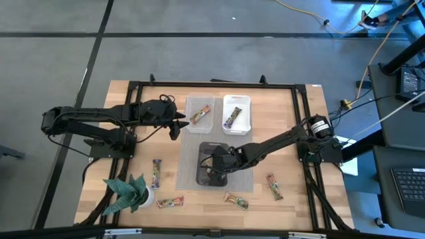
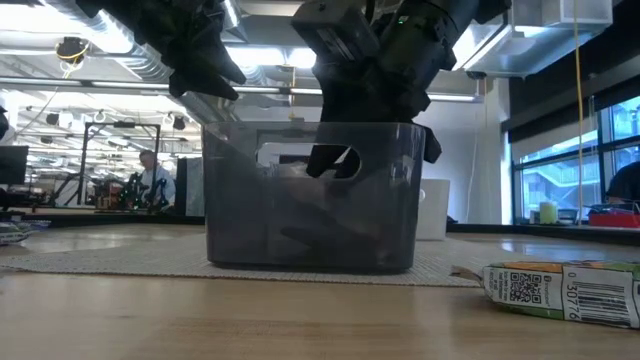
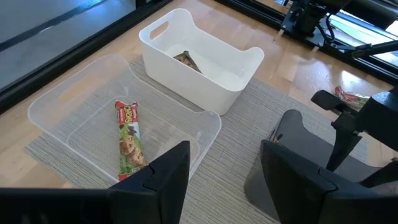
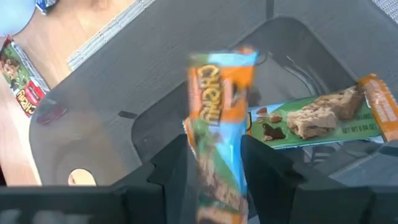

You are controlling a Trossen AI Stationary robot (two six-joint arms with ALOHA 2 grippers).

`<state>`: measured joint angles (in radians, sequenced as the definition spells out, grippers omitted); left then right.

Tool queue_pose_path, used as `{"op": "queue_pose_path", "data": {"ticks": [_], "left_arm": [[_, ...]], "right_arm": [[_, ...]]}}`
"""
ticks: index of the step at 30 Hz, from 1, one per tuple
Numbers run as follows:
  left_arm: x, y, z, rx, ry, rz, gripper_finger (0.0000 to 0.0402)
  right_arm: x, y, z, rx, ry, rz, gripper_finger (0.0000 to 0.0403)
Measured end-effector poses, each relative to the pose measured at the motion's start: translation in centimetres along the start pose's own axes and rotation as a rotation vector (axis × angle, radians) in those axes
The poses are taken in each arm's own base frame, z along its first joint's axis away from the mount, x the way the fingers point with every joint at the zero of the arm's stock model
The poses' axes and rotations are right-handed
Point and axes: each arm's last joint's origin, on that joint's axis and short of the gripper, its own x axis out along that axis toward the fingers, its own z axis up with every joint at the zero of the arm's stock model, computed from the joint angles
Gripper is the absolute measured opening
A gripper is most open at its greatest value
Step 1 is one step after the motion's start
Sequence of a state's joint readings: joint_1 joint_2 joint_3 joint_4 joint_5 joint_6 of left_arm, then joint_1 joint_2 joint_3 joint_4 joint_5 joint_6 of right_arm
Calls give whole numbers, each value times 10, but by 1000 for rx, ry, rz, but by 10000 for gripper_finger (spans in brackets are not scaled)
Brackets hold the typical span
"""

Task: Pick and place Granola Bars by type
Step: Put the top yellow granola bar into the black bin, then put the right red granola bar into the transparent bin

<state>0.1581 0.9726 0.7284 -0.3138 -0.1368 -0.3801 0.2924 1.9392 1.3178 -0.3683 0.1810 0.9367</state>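
My right gripper is down over the dark tray, part open, having just let go of a blue, orange and green granola bar. A green bar with an orange end lies flat on that tray's floor. My left gripper is open and hovers at the near side of the clear tray, holding nothing. A red-and-green bar lies in the clear tray, and one bar lies in the white tray. Several more bars lie loose on the table. My right gripper lets the granola bar drop from between its two fingers, which no longer press on the bar's long edges near one end. The fingers point down into the dark tray, along the bar. The bar's far end reaches past the fingertips, above the tray floor.
A green artificial plant stands at the table's near left corner. A grey mat lies under the three trays. Black frame rails border the table. In the low view the dark tray fills the middle, with a bar on the wood beside it.
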Motion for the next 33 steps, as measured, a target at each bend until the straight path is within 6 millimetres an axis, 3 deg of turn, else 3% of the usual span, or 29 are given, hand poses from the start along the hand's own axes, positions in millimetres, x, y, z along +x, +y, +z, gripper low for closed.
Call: {"op": "queue_pose_path", "data": {"ticks": [9,15,18,26,33], "left_arm": [[0,0,0,0,0,0,189],[0,0,0,0,-1,0,187],[0,0,0,-1,-4,-1,189],[0,0,0,-1,-3,-1,188],[0,0,0,-1,-3,-1,188]], "right_arm": [[-9,1,3,2,0,24,206],[-61,3,16,-190,-30,81,213],[-91,-3,16,-192,4,78,213],[-153,-21,-25,60,269,-99,213],[-171,-25,-69,158,378,-347,213]]}}
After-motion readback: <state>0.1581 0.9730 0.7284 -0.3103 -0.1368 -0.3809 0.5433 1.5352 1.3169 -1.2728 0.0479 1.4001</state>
